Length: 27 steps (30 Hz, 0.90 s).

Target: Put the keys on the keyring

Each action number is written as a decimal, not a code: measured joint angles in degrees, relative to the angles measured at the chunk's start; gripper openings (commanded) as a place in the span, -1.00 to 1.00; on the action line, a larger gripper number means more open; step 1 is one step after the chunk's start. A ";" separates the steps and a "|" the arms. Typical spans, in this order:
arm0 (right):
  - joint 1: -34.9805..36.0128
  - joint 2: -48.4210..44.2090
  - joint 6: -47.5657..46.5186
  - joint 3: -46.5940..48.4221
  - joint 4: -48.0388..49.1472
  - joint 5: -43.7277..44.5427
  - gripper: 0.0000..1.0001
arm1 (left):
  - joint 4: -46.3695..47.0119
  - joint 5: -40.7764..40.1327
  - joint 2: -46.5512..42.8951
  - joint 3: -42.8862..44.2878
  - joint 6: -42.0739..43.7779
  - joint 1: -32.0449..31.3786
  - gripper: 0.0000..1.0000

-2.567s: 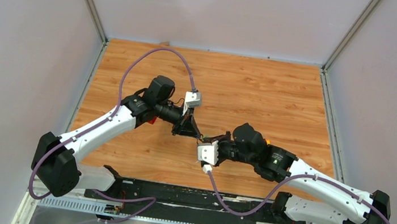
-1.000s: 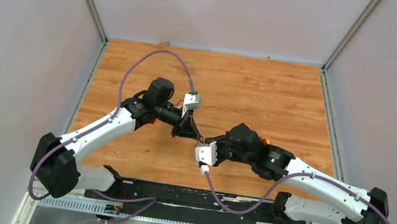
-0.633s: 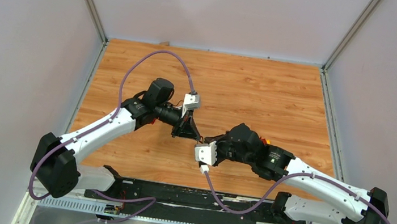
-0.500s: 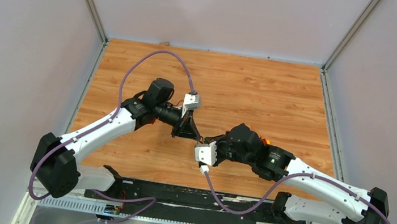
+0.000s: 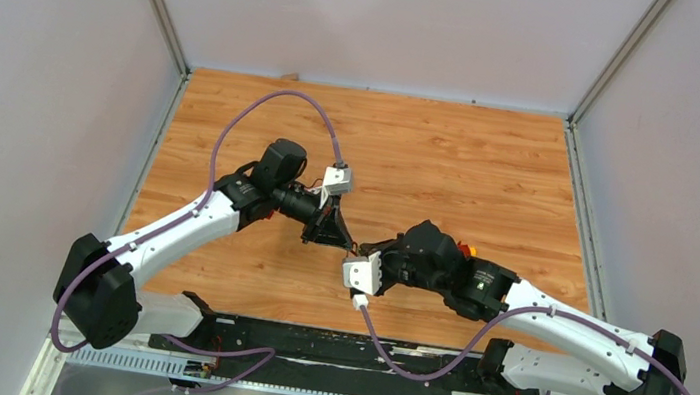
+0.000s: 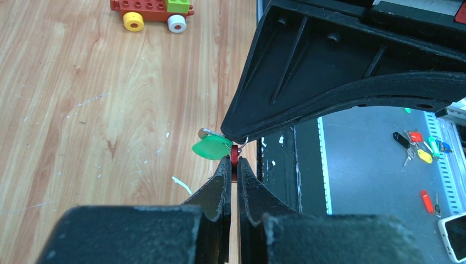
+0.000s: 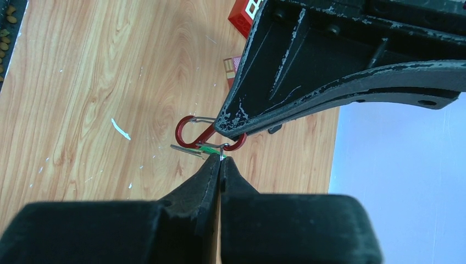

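Status: the left gripper (image 6: 231,165) is clamped on the keyring (image 6: 234,155), with the red wire pinched edge-on at the fingertips. The right gripper (image 7: 220,159) is pressed shut as well, and the green key (image 6: 211,147) appears to be pinched by its small metal ring. Both are held in the air over the table (image 5: 451,160), tip to tip near its middle. The black key is seen in the left wrist view, lying with the other loose keys.

Step judged: the key's ring is being fed onto the open end of the hook. Whether the ring is already over the wire cannot be told, as the contact is masked by the fingers.

For a clean result:
- The keyring should be kept fixed; only the key should be moved.
- The key should be slid along the wire's curve, not pushed across it, or the thin wire will be twisted in the grip.
- Small, slow motions are needed, since both parts are tiny and easily slipped.
- The right grip should be released only once the key is seen hanging on the loop.

The toy block cluster (image 6: 151,8) lies well apart and no interference is expected.
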 measured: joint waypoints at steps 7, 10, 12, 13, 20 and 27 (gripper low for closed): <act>0.37 0.00 0.02 -0.02 0.15 0.50 -1.00 | 0.26 0.17 0.00 -0.17 0.00 0.00 -1.00; 0.46 0.00 0.02 -0.02 0.15 0.72 -1.00 | 0.42 0.22 0.00 -0.24 0.00 0.00 -1.00; 0.57 0.00 0.02 -0.07 0.24 0.94 -1.00 | 0.44 0.22 0.00 -0.26 0.00 0.00 -1.00; 0.61 0.00 0.02 -0.09 0.33 1.03 -1.00 | 0.44 0.22 0.00 -0.26 0.00 0.00 -1.00; 0.68 0.00 0.00 -0.33 0.70 1.42 -1.00 | 0.48 0.09 0.00 -0.26 0.02 0.00 -1.00; 0.72 -0.11 -0.20 -0.72 1.05 1.64 -1.00 | 0.46 0.00 0.00 -0.26 0.09 0.00 -1.00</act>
